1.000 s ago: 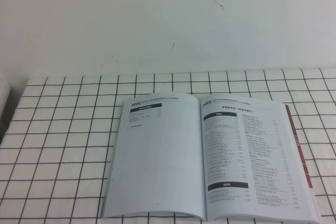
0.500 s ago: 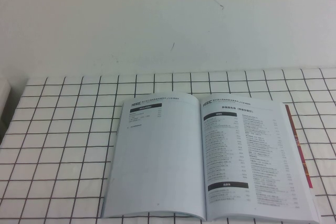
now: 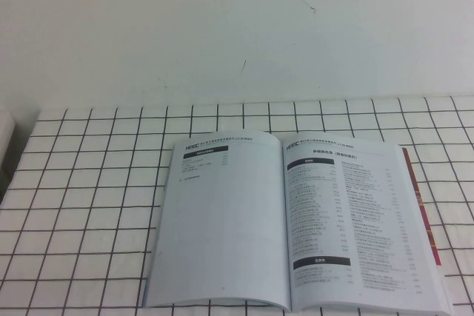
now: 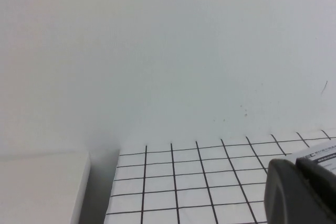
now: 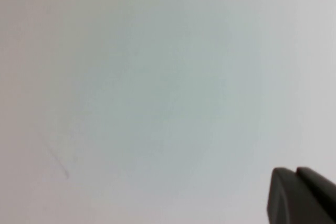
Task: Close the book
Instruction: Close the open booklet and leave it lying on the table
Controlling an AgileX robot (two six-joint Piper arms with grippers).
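An open book (image 3: 296, 227) lies flat on the grid-patterned tablecloth (image 3: 89, 183), near the table's front edge and right of centre. Its white pages carry printed text, and a red cover edge (image 3: 426, 216) shows along its right side. Neither arm appears in the high view. In the left wrist view, my left gripper (image 4: 295, 162) is shut and empty, with the book's far left corner (image 4: 321, 157) just beyond its tips. My right gripper (image 5: 295, 170) is also shut and empty, facing only the plain white wall.
A white wall (image 3: 237, 27) rises behind the table. A pale box-like object (image 4: 42, 187) sits off the table's left edge, just visible in the high view as a white block (image 3: 4, 135). Bare tablecloth lies to the left of the book.
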